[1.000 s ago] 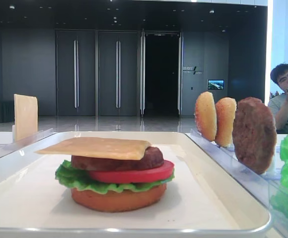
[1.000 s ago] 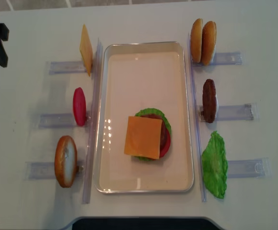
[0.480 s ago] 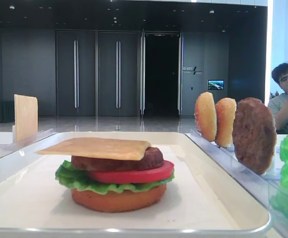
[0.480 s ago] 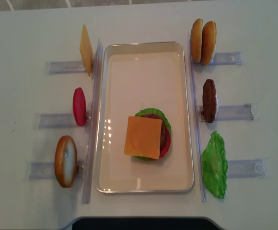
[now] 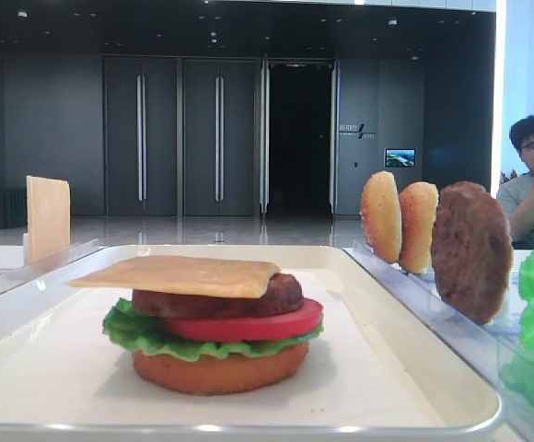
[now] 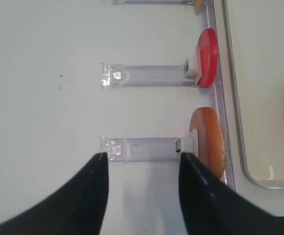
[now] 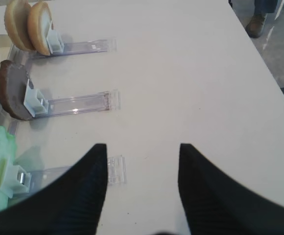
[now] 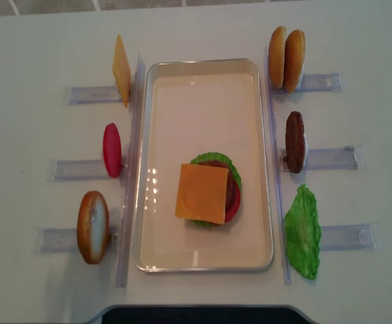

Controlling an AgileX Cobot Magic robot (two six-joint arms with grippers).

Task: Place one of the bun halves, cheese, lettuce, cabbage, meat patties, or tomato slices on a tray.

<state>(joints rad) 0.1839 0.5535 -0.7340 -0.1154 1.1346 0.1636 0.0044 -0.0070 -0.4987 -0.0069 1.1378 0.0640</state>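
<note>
Left wrist view puts my left gripper point(image 6: 141, 161) over the bun half point(image 6: 208, 142) standing on edge in its clear rack point(image 6: 147, 148), at eight o'clock from the tray point(image 8: 142, 202); the jaws are spread and hold nothing. The bun looks stiff, light and smooth, so I judge a pinch across its flat faces safest. My right gripper point(image 7: 142, 152) hangs wide apart, empty, above the table point(image 7: 181, 73).

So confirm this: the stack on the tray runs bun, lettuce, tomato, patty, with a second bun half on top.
Not quite. The top layer is the cheese, not a bun half. The low exterior view shows bun, lettuce, tomato and patty beneath it on the tray.
</note>
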